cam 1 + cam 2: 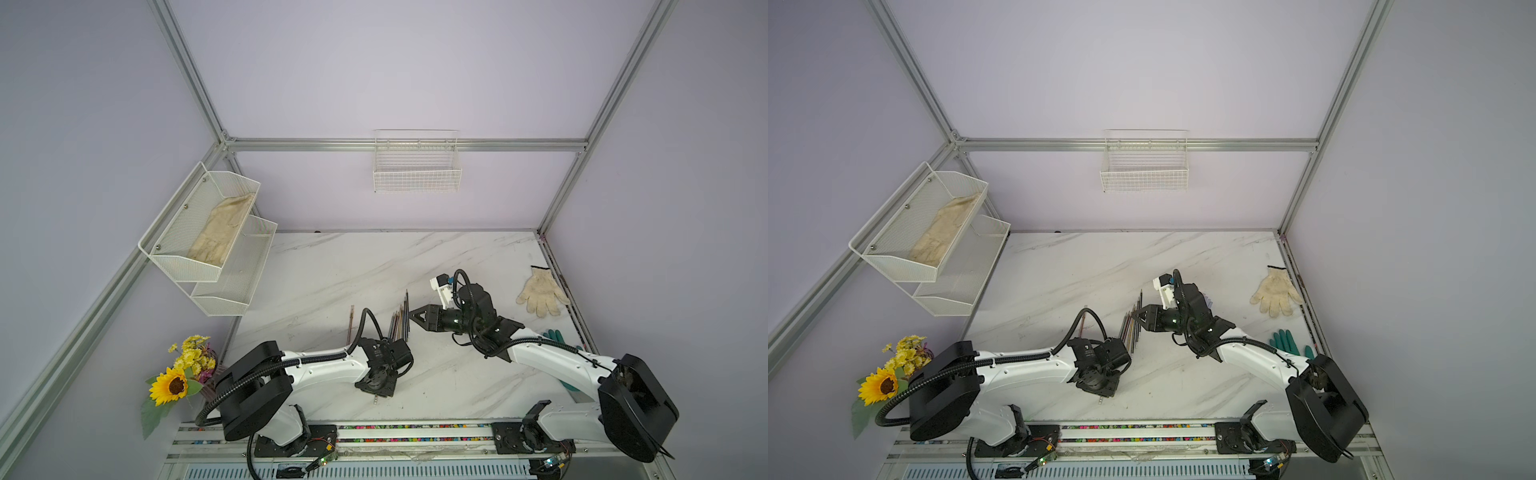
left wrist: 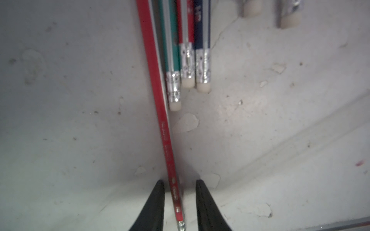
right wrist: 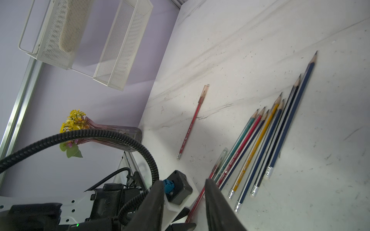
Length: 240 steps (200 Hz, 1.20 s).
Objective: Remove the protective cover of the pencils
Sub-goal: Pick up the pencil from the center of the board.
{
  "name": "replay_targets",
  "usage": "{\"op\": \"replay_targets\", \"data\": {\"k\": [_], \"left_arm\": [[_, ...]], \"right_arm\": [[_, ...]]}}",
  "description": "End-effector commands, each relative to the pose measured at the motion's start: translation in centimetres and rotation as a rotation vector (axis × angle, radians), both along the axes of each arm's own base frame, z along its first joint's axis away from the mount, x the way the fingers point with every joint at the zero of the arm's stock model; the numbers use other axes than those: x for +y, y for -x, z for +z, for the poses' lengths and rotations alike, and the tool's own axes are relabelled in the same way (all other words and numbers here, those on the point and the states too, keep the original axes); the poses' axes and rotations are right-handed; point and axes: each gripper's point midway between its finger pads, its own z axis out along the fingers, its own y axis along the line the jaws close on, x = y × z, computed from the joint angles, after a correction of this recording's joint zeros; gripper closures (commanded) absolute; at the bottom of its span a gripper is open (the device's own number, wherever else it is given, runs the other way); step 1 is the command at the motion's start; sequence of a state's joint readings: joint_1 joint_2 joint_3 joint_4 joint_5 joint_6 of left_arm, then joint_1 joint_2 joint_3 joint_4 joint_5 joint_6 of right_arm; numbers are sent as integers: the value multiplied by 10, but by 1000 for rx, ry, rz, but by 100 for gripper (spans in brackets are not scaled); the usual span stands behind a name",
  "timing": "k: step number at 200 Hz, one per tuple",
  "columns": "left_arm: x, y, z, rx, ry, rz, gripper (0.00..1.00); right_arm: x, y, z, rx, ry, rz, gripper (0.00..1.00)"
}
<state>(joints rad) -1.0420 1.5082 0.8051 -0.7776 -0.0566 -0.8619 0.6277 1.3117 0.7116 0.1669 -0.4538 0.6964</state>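
Observation:
Several pencils [image 3: 270, 140] lie side by side on the marble table [image 1: 332, 270], seen in both top views [image 1: 401, 320] [image 1: 1133, 328]. A red pencil [image 2: 160, 112] at the row's edge wears a clear cover [image 3: 223, 154] on its tip. Its eraser end lies between the fingers of my left gripper [image 2: 179, 182], which is open with a gap on each side. Another red pencil [image 3: 192, 122] lies apart, with a clear cover [image 3: 205, 91] on its tip. My right gripper [image 3: 184, 181] is open and holds nothing. In a top view it [image 1: 411, 312] points at the row.
A white glove [image 1: 542, 291] and a teal glove [image 1: 555, 334] lie at the table's right edge. A mesh shelf [image 1: 208, 232] holding a glove hangs on the left wall. A wire basket [image 1: 417, 166] is on the back wall. A flower vase [image 1: 183, 374] stands front left.

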Motion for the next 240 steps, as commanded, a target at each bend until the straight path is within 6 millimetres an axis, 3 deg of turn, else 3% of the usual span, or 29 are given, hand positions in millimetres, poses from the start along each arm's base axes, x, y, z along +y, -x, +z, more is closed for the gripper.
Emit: {"op": "replay_targets", "data": {"k": [1,62,104,141,169,173,240], "left_arm": [[4,7,-12,37,-33,17,74],[13,9,-5,20,-36,17,82],[20,4,17,-31,-42,-9,95],[27,-12,66,-154,-9,10,95],[31,-21,98,-238,21,18,95],[30,-23,102,-251,32,18,94],[23,-30,143,-376,182,-24,95]], "right_arm": [[-5,2,3,-19,-3,0,62],[-4,1,1,-16,-4,8,62],[-1,2,-1,-2,-8,24,62],[2,3,-3,10,-22,41,62],[16,12,5,21,-109,131,62],[19,12,-1,41,-111,140,62],[45,15,1,72,-150,222,61]]}}
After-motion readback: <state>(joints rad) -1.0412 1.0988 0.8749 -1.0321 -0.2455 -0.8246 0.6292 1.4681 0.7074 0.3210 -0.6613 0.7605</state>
